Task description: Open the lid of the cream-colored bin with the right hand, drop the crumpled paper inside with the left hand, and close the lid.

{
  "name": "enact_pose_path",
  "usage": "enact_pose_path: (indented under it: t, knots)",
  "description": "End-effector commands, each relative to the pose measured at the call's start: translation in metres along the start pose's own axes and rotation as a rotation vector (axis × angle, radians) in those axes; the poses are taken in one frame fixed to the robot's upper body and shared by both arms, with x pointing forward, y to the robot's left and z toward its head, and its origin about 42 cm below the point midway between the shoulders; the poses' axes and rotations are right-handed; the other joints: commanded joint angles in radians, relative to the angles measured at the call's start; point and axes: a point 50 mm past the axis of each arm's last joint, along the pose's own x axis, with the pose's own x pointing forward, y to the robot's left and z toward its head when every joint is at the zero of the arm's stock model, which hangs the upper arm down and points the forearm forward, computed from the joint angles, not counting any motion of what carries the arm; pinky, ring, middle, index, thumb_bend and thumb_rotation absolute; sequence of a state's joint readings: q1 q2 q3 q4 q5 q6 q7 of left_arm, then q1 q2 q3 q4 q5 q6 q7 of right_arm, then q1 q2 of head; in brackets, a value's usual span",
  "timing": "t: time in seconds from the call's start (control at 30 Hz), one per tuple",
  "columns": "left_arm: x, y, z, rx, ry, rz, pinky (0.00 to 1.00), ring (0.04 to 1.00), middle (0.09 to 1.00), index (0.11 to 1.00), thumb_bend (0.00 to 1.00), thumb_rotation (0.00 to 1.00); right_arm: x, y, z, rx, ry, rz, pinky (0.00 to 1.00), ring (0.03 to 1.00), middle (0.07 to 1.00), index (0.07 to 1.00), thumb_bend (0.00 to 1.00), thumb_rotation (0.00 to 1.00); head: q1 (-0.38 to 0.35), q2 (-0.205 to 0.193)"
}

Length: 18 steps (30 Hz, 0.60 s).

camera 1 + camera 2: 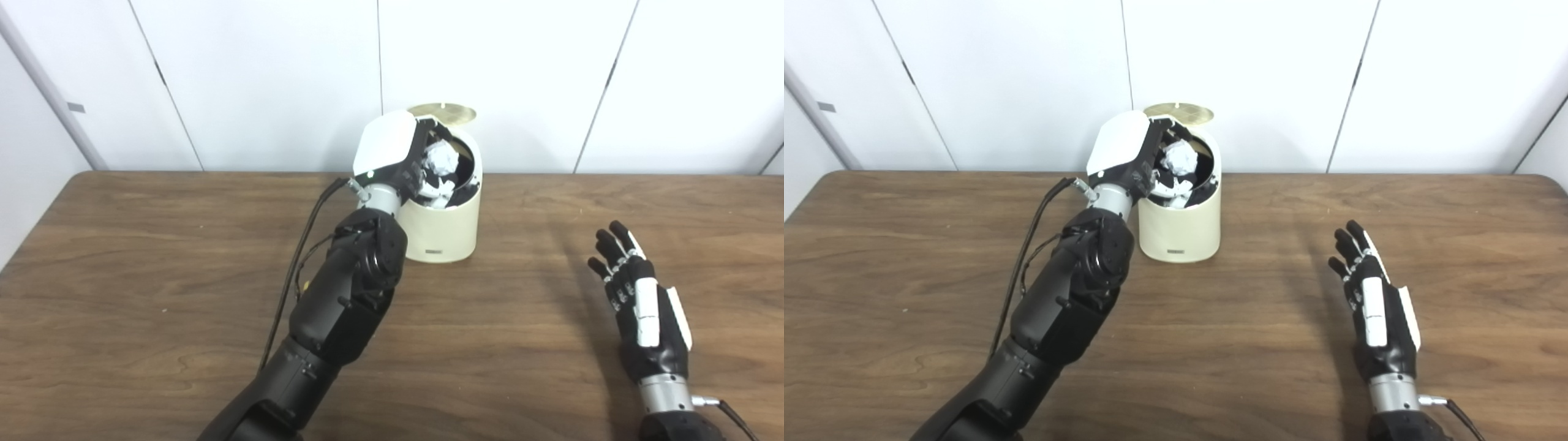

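Cream-colored bin (442, 229) stands on the brown wooden desk (153, 275), toward the twelve o'clock edge near the white wall panels (275, 79). Its lid (442, 113) is open, tipped back at the twelve o'clock side of the rim, with the gold-toned underside facing up. The bin's interior looks dark.

Reaching up from the seven o'clock corner, the left arm ends at the mouth of the bin. The left robot hand (398, 153) is tilted over the opening from its nine o'clock side, white back plate uppermost, dark fingers (1162, 174) curled down into the bin. The crumpled paper (1179, 158), white and ball-shaped, sits at the mouth of the bin right by those fingers. The fingers appear closed around it, though whether they truly grip it or merely touch it cannot be told from either view.

The right robot hand (1371, 309) hovers or rests low over the desk at about four o'clock from the bin, well apart from it. It holds nothing; its fingers are straight and spread slightly, pointing toward twelve o'clock, the thumb side turned up. A black cable (294, 269) runs along the left forearm.
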State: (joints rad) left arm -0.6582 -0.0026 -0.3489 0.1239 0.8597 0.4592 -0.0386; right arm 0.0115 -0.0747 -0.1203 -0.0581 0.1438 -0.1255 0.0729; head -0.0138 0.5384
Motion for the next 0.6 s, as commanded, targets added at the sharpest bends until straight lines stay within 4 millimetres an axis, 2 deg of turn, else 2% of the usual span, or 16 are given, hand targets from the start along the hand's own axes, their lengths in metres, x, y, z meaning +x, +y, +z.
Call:
enact_pose_path:
  t: [0.0,0.1,0.23,0.3,0.57]
  knots:
    - [0.0009,0.0061,0.0101,-0.022,-0.02,0.011,0.58,0.708,0.749,0.663,0.96,0.0,-0.0261,0.0054,-0.0326,0.041,0.114,-0.018,0.9,0.945,0.912,0.921,0.54,0.96,-0.001,0.003]
    - [0.0006,0.0069,0.0103,-0.025,-0.02,0.016,0.55,0.694,0.747,0.657,0.96,0.0,-0.0264,0.0049,-0.0324,0.043,0.112,-0.016,0.9,0.948,0.913,0.922,0.54,0.96,-0.001,0.003]
    - [0.0007,0.007,0.01,-0.026,-0.017,0.015,0.57,0.703,0.755,0.657,0.96,0.0,-0.0267,0.0047,-0.0326,0.045,0.115,-0.021,0.9,0.947,0.911,0.92,0.55,0.95,0.0,0.006]
    - [0.0008,0.0069,0.0097,-0.026,-0.015,0.014,0.53,0.675,0.734,0.653,0.95,0.0,-0.0263,0.0048,-0.0325,0.046,0.116,-0.024,0.91,0.945,0.907,0.918,0.56,0.94,0.001,0.005]
    - [0.0016,0.006,0.0075,-0.012,-0.008,0.008,0.61,0.733,0.766,0.662,0.95,0.0,-0.0263,0.0049,-0.0329,0.048,0.115,-0.021,0.9,0.944,0.905,0.917,0.55,0.93,0.001,0.004]
